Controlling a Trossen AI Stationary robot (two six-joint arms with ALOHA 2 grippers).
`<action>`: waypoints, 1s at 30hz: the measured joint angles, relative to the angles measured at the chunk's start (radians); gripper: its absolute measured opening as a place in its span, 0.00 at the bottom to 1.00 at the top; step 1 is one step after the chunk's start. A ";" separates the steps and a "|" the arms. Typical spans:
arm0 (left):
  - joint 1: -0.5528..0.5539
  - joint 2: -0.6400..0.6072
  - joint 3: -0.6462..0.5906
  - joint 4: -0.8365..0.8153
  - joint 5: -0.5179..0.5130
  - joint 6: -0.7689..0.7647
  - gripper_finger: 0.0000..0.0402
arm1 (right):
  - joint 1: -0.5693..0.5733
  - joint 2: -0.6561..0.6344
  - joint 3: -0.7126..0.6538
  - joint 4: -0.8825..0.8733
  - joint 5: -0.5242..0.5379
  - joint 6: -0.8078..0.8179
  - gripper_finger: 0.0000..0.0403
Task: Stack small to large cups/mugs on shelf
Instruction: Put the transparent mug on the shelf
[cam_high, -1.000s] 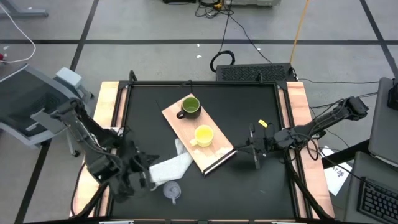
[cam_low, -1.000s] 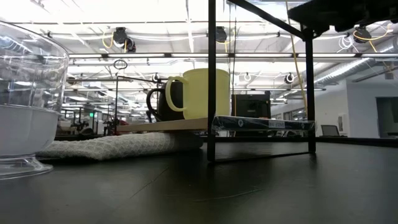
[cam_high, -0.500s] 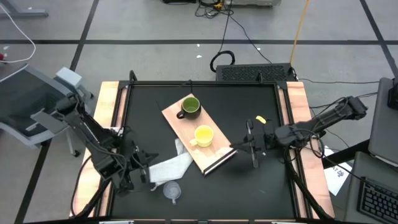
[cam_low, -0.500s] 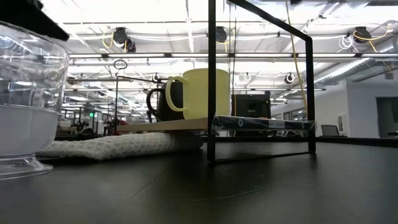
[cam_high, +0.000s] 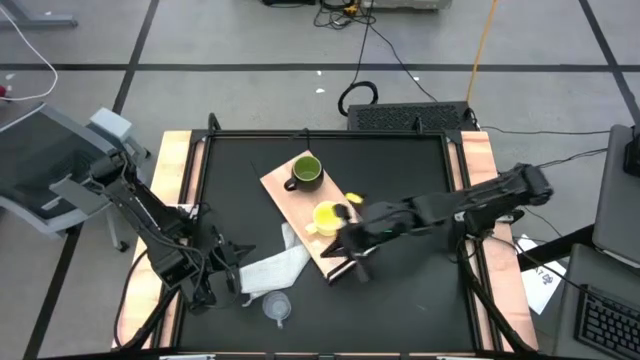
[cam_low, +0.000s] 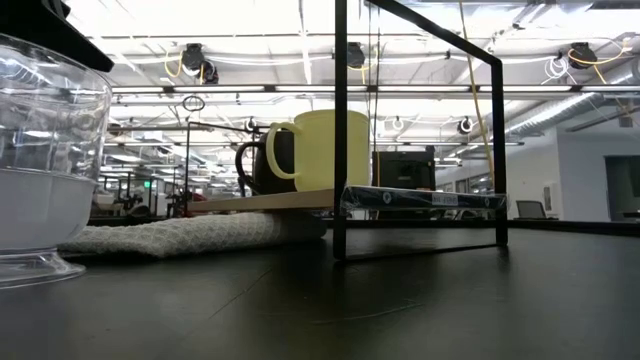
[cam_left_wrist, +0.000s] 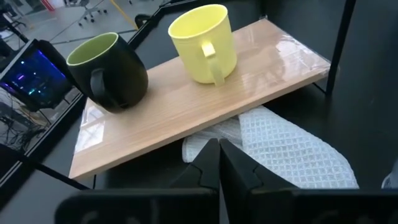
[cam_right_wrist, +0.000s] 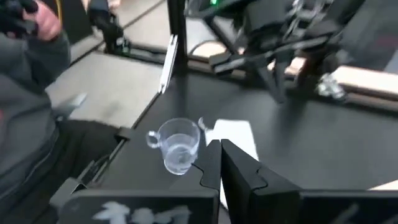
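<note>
The clear cup (cam_high: 277, 307) stands upright and empty on the table at the near edge, beside the white cloth (cam_high: 272, 267). The left gripper (cam_high: 232, 279), shut and empty, is just left of the cloth. The shelf (cam_high: 290, 195) runs diagonally, its dark end nearest, bearing the yellow mug (cam_high: 325, 217) and, beyond it, the green mug (cam_high: 305, 171), both empty. The right gripper (cam_high: 345, 240), shut, is over the shelf beside the yellow mug
</note>
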 joint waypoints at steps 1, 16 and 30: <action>0.000 0.000 0.000 0.000 0.000 0.001 0.03 | -0.008 0.038 0.040 -0.022 -0.031 0.000 0.00; 0.000 0.000 0.000 -0.003 -0.003 0.001 0.03 | -0.062 0.324 0.405 -0.240 -0.282 -0.081 0.00; 0.003 0.000 0.001 -0.005 -0.018 0.002 0.02 | -0.055 0.457 0.412 -0.225 -0.359 -0.102 0.00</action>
